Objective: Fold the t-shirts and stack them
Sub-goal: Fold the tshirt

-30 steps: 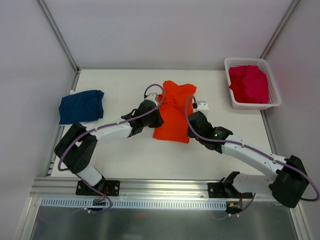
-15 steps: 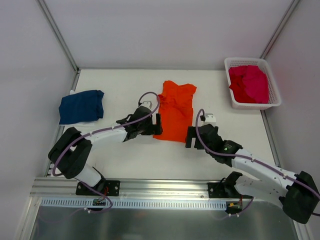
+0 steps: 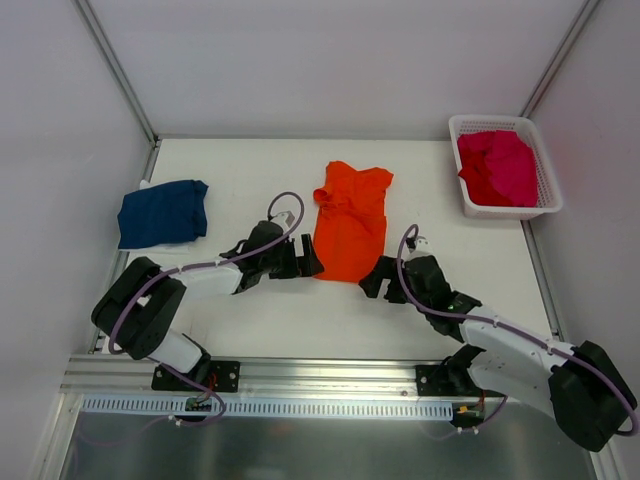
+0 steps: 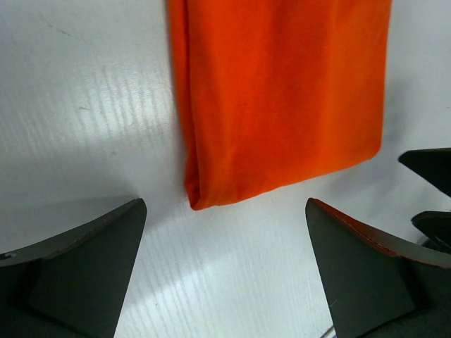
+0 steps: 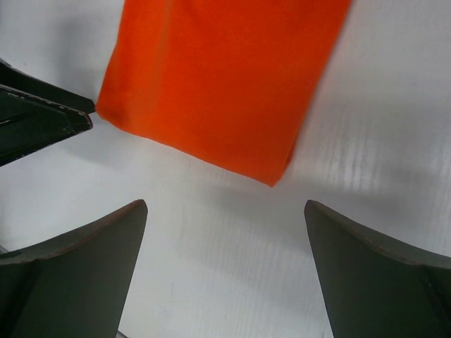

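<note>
An orange t-shirt lies folded into a long strip in the middle of the table, its near hem showing in the left wrist view and the right wrist view. My left gripper stands open just off the hem's left corner, with nothing between its fingers. Open too, my right gripper hovers just off the hem's right corner and holds nothing. A navy t-shirt lies folded at the left. Magenta t-shirts fill the basket.
A white lattice basket stands at the back right corner. Metal frame rails run along the table's left edge and right edge. Bare white table lies between the navy and orange shirts.
Both grippers have let go of the orange shirt and opened. They have drawn back toward the near edge, off the shirt's hem. The shirt now lies narrower and flat.
</note>
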Controlling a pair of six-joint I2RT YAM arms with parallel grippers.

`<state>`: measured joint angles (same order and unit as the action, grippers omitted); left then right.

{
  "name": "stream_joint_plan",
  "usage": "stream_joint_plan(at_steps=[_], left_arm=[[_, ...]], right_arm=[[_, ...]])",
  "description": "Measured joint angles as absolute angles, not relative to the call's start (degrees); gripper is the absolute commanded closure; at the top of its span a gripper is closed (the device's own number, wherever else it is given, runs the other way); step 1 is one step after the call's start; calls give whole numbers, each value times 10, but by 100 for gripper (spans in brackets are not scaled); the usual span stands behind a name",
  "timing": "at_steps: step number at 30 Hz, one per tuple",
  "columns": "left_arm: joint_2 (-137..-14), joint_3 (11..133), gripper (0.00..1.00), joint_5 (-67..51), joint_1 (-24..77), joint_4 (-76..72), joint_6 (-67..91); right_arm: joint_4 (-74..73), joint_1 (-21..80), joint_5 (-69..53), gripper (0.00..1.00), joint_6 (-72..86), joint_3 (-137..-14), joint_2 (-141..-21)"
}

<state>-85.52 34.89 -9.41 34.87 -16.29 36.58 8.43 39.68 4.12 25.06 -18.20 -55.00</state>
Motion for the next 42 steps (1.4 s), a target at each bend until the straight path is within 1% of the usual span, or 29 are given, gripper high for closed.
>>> stream_joint_plan(at_steps=[5, 10, 16, 26, 34, 42], left_arm=[[-877, 336, 1, -157, 337, -227, 392], [-899, 332, 1, -191, 337, -277, 407], [-900, 326, 1, -199, 337, -289, 412], [-906, 326, 1, -212, 337, -297, 414], [-914, 326, 9, -222, 337, -306, 415], [-919, 326, 10, -225, 337, -311, 415]], right_arm=[[128, 396, 22, 0, 262, -182, -582], [159, 396, 8, 1, 274, -180, -618], [178, 396, -5, 1, 288, -180, -650], [187, 396, -7, 1, 298, -180, -653], [190, 396, -1, 1, 300, -179, -660], [203, 396, 4, 0, 303, -179, -671]])
